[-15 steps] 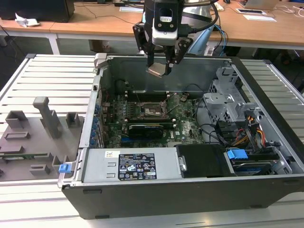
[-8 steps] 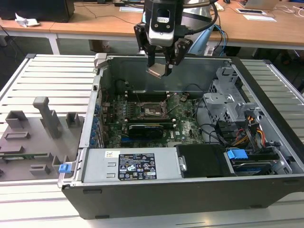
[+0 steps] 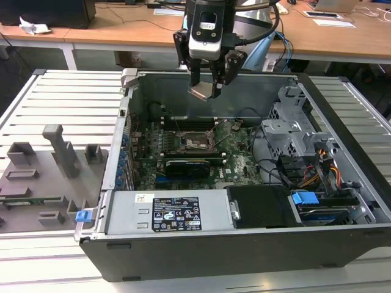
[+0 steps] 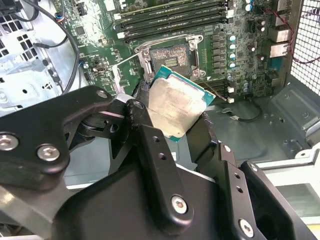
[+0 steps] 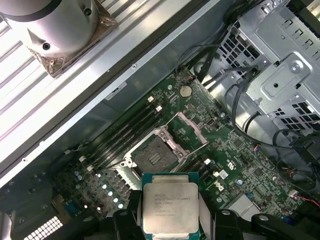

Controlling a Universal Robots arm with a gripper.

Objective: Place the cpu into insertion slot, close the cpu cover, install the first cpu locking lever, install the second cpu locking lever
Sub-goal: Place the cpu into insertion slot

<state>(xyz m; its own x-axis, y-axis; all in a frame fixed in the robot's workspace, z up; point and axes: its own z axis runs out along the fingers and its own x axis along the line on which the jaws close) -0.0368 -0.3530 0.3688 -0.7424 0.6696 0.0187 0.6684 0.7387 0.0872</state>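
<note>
**Arm.** One arm comes down from the top of the exterior view, with its wrist pointing into the open computer case (image 3: 122,183).

**Gripper** (image 3: 207,85). Two black fingers (image 4: 145,135) are pinched on opposite edges of the cpu (image 3: 201,93). The jaws are spread only as far as the chip's width.

**Cpu.** One. Its pale metal top faces both wrist views. It is held tilted in the air, clear of the motherboard (image 3: 238,165) and apart from the insertion slot (image 3: 197,142), which lies open and unfilled below it.

**Cpu cover** (image 5: 189,126). One. It is swung back and lies just beside the socket, with its window clear.

**Surroundings, inside the case**
- Memory slots in rows (image 4: 172,20) flank the socket.
- One long black card (image 3: 186,166) lies just in front of the socket in the exterior view.
- One coin cell (image 5: 186,91) sits on the board.
- One power supply (image 3: 174,213) lies along the near wall.
- One metal drive cage (image 3: 293,131) stands at the exterior view's right, with loose cables (image 3: 324,168) beside it.
- Two blue tabs: one on the case's left corner (image 3: 82,215), one by the drives (image 3: 304,198).

**Surroundings, outside the case**
- One grey fixture tray (image 3: 36,183) with upright blocks sits at the exterior view's left on the slatted table (image 3: 73,91).

Nothing lies between the chip and the socket.
</note>
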